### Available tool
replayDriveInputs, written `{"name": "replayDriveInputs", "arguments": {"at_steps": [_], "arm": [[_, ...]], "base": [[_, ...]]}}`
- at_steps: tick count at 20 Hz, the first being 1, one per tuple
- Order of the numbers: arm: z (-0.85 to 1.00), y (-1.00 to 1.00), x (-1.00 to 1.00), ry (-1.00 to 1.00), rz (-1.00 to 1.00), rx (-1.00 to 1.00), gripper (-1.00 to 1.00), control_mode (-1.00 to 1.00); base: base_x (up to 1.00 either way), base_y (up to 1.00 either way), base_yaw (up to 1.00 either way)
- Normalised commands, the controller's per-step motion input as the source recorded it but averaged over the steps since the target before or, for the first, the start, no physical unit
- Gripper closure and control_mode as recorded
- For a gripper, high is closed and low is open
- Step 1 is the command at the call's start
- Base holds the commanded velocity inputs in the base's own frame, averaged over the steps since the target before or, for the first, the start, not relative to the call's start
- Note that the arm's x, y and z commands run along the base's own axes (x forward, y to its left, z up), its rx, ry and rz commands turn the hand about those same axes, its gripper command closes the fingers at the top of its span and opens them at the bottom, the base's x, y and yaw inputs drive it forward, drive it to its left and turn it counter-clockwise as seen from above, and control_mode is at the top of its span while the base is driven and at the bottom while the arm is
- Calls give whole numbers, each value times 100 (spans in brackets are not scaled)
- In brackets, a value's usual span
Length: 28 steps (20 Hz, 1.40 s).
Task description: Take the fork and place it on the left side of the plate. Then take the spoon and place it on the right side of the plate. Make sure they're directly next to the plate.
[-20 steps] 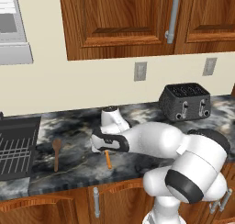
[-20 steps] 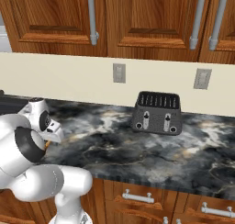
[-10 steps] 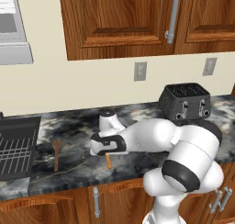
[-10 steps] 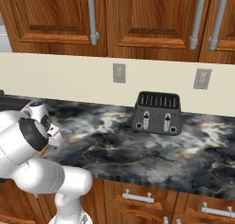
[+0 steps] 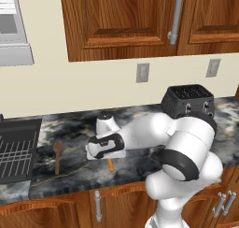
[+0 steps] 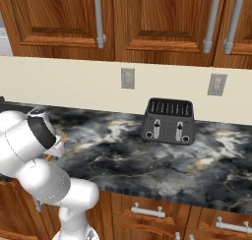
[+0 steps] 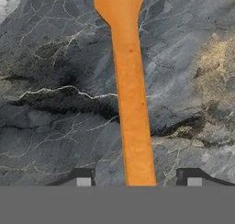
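At the left of the left base view, low on the counter, the brown spoon lies by itself beside a dark rack. Just right of it the gripper hangs low over the orange fork, whose end pokes out beneath the hand near the frame's lower middle. From the hand view the jaws stand apart either side of the handle, not yet pinching it. The fork looks thin, stiff, light and rather slick, lying flat on stone, so I'd say mid-handle is the place to grip it. At the upper right sits a toaster. No writing is readable anywhere.
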Motion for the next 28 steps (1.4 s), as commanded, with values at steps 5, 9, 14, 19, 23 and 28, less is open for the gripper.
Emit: {"name": "replayDriveInputs", "arguments": {"at_steps": [5,9,14,19,23,28], "arm": [[-29,6,3,3,7,0,100,-100],[-6,-5,-19,-8,1,7,100,-100],[27,-38,-62,-23,-1,8,100,-100],[77,-44,-24,-28,-5,11,100,-100],[98,-47,-2,-27,-4,9,100,-100],[87,-39,-7,-15,0,3,100,-100]], "base": [[0,0,0],[0,0,0],[0,0,0],[0,0,0],[0,0,0],[0,0,0]]}}
